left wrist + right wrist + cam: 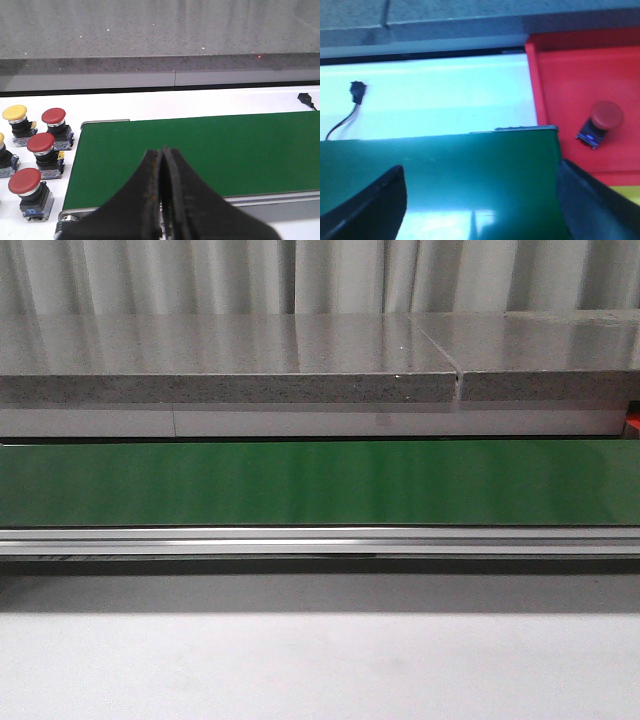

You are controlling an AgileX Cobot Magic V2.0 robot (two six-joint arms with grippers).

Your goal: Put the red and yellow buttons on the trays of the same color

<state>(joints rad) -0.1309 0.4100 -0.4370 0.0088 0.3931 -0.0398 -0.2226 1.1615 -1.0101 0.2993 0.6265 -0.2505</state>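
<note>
Left gripper (162, 200) closed empty, right gripper (480, 210) wide open empty; red buttons (41, 142) look rigid, light: grip the base.

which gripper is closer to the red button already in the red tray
Right. The right gripper hangs over the belt end beside the red tray holding that red button; the left gripper sees only unsorted buttons.

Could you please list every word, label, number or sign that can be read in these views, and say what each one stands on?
There is no readable text in any view.
The red buttons and the yellow button beside the green belt carry no visible lettering on their caps.
The red button in the red tray has a blue base; any marking on it is too blurred to read.
The grey counter bears no signs.
</note>
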